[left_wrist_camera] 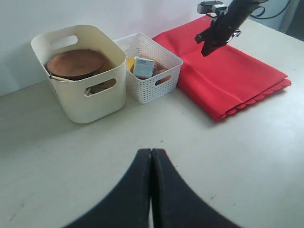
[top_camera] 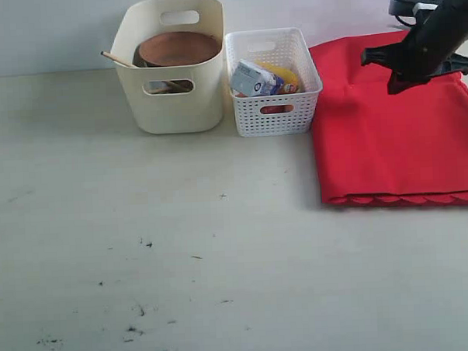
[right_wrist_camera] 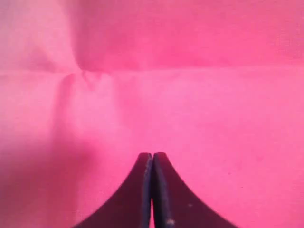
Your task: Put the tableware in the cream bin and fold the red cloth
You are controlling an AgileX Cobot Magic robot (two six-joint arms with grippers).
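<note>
Plate (top_camera: 178,47) in bin (top_camera: 173,108); cloth (top_camera: 396,145) folded, right of basket (top_camera: 274,111). R gripper (right_wrist_camera: 152,155) shut, empty, over cloth; L gripper (left_wrist_camera: 152,151) shut over table (top_camera: 222,261). Prob. done: if tidying, press crease w/o dragging.

Plain white wall (top_camera: 49,32) behind a scuffed, speckled off-white tabletop (top_camera: 246,284).

The desk (top_camera: 81,229) is looked down on toward the wall by the exterior camera, with the cream bin (top_camera: 177,108) at 11 o'clock and the red cloth (top_camera: 396,145) at 2 o'clock. Both are shared, at a slant, by the left wrist view. The right wrist view is held close over the red cloth, seemingly by a crease.
</note>
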